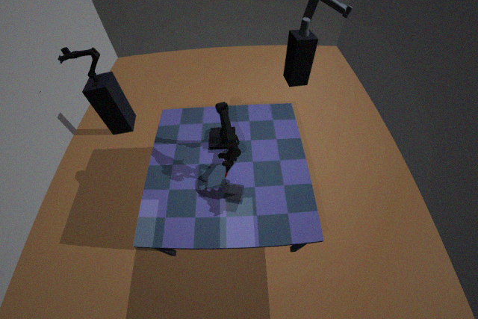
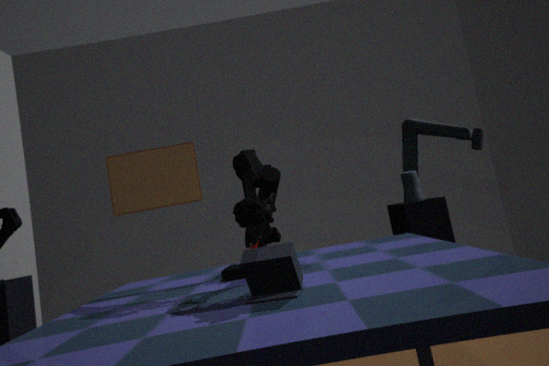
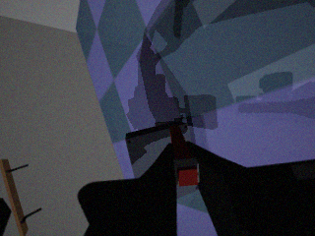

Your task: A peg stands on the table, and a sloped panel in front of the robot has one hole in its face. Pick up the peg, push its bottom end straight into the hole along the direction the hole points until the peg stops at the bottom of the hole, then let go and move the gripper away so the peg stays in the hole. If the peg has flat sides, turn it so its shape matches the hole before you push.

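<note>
My gripper (image 1: 228,169) (image 2: 256,239) (image 3: 178,147) is shut on the red peg (image 1: 225,175) (image 2: 254,244) (image 3: 188,177). The peg's end facing the wrist camera looks square. Its dark red shaft is tilted and points away from the wrist, toward the sloped panel block (image 1: 234,192) (image 2: 271,274) (image 3: 146,147). In the wrist view the far end of the peg overlaps the block's dark upper edge. In the exterior view the peg shows just behind the block's top edge. I cannot tell whether they touch. The hole cannot be made out in any view.
The block sits on the purple and teal checkered table (image 1: 269,193) (image 2: 389,309) in front of the arm's base (image 1: 215,138). Shadows of the arm fall beside the block. Two other arms stand on dark pedestals (image 1: 110,103) (image 1: 300,58) off the table.
</note>
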Robot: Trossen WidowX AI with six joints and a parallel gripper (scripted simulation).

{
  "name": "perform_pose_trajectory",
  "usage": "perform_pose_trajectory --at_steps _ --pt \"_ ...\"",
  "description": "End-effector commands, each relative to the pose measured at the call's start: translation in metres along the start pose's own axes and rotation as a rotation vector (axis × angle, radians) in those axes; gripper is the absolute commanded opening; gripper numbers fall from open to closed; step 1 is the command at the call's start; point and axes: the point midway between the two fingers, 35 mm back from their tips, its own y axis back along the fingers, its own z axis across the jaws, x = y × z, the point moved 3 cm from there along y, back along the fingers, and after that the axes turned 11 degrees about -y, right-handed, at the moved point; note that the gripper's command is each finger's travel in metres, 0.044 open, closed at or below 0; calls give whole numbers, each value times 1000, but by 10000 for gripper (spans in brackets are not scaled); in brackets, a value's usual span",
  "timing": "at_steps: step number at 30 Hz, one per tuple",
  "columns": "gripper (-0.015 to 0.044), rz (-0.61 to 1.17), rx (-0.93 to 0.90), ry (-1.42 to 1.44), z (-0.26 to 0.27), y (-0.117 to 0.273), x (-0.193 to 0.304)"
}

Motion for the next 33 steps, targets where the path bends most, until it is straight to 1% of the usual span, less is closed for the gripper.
perform_pose_trajectory --at_steps 1,33 --pt "0 18 -27 -1 -1 5 3" --pt "0 130 -164 33 -25 26 24"
